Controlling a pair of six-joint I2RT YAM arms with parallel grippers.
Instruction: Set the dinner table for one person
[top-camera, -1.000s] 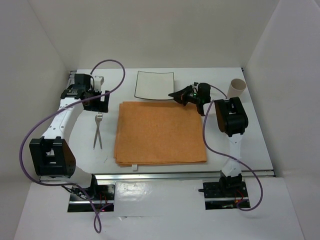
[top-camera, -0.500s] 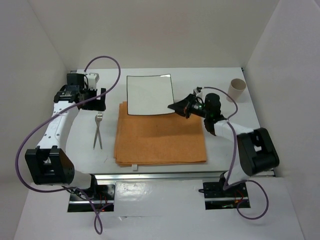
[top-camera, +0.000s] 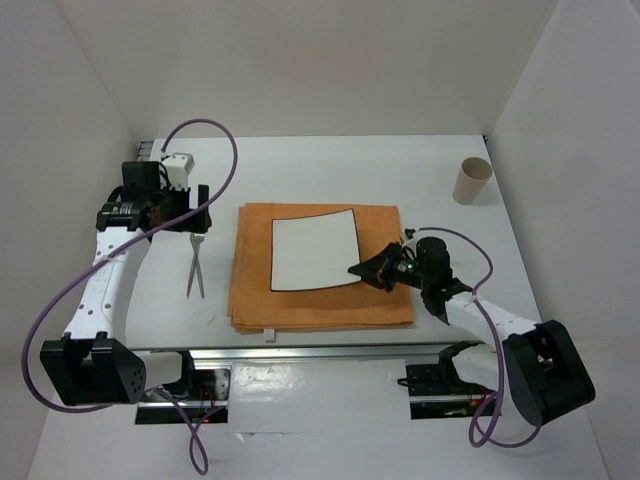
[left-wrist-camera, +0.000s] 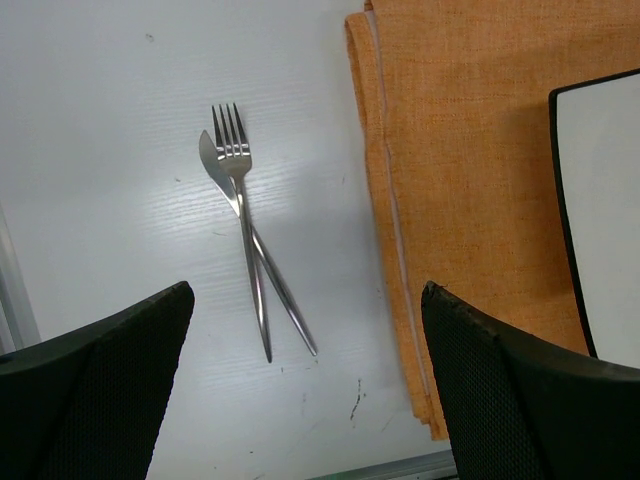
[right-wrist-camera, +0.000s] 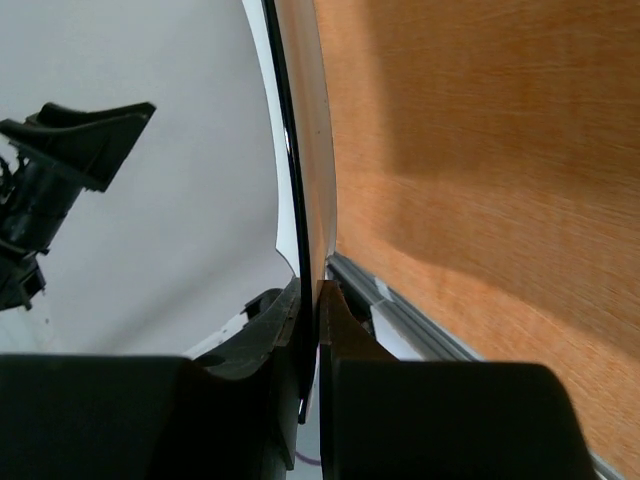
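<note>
Dinner table (top-camera: 400, 170) lies beneath right pincer (top-camera: 356, 270), which clamps plate (top-camera: 315, 252) edge

Both arms are the same build. Left arm (top-camera: 100, 285) and right arm (top-camera: 480, 315) have white tube links and chunky black joint housings (top-camera: 88, 365). A purple cable (top-camera: 205, 122) loops off the left arm, and a matching cable (top-camera: 487, 262) comes off the right. There's a white box (top-camera: 178, 167) on the left wrist and a green LED (top-camera: 408, 268) lit on the right wrist. The base mounts (top-camera: 440, 385) are black with red wiring. Left fingers (left-wrist-camera: 100, 390) are black with a fine mesh texture; right fingers (right-wrist-camera: 420, 420) are plain matte black.
</note>
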